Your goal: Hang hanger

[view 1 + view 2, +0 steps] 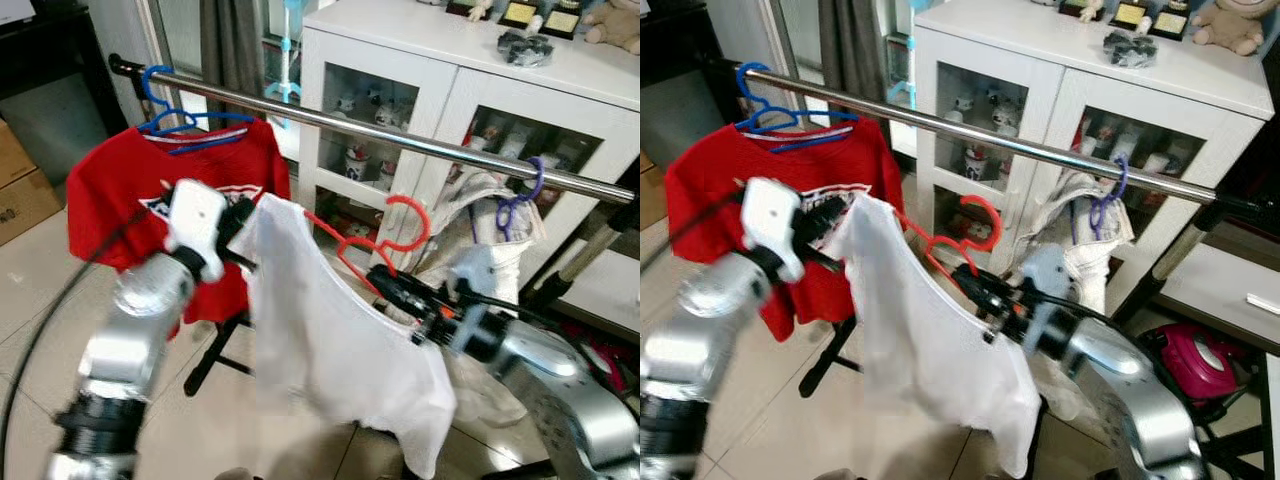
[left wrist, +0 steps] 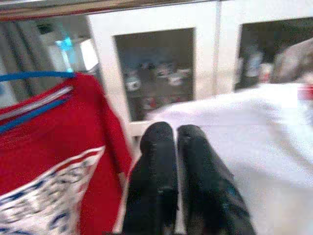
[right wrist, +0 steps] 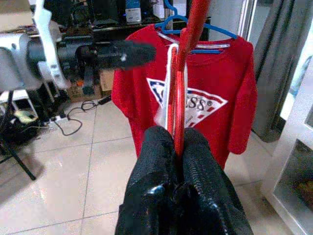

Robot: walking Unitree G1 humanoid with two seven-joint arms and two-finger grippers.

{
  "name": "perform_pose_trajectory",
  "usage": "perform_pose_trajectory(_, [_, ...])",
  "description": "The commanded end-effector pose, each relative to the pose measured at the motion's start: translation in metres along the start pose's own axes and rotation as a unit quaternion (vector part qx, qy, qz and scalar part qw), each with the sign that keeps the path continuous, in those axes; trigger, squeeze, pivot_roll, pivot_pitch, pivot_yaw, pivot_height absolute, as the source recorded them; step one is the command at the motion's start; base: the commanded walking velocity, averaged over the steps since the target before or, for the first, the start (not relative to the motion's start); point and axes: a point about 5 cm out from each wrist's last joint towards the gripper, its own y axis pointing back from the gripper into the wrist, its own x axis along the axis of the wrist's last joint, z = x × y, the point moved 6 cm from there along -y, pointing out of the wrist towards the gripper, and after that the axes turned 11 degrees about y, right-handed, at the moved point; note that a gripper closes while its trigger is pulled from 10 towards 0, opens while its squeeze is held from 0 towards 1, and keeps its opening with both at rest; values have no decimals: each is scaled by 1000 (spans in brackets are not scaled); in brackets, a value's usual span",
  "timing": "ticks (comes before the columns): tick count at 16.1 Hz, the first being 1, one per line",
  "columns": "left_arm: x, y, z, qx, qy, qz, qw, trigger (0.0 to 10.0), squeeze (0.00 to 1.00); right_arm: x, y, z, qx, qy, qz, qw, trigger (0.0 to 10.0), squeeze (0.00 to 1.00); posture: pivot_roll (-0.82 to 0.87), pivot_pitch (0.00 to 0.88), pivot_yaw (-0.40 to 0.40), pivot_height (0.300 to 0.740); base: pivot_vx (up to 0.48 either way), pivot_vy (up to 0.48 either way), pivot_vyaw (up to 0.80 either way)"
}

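Observation:
A red hanger [image 1: 408,226] carries a white shirt [image 1: 330,340]. Its hook hangs just below the steel rail [image 1: 400,135] and does not touch it. My right gripper [image 1: 386,284] is shut on the red hanger's neck [image 3: 182,83], below the rail's middle. My left gripper [image 1: 238,226] is shut, its tips against the white shirt's left shoulder [image 2: 254,127]. On the rail's left end a red printed shirt [image 1: 110,190] hangs from a blue hanger [image 1: 165,110].
A purple hanger [image 1: 520,195] with pale cloth hangs on the rail's right part. Behind the rail stands a white glass-door cabinet [image 1: 450,70]. The rack's black foot [image 1: 205,365] rests on the tiled floor. Cardboard boxes [image 1: 20,190] stand at far left.

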Motion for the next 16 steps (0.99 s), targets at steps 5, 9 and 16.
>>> perform_pose_trajectory(5, [11, -3, 12, 9, -39, 38, 998, 10000, 1000, 12, -28, -3, 3, 22, 30, 999, 0, 0, -67, 0, -38, 740, 0, 0, 0])
perform_pose_trajectory(9, [8, -5, 21, -7, -28, 38, 999, 10000, 1000, 13, -29, 1, -6, 29, 37, 999, 0, 0, -73, 0, -40, 740, 0, 0, 0])
perform_pose_trajectory(16, [-14, -12, 16, 8, -46, -16, 999, 10000, 0, 17, -30, -14, 11, 22, 55, 998, 0, 0, -96, 0, -10, 740, 0, 0, 0])
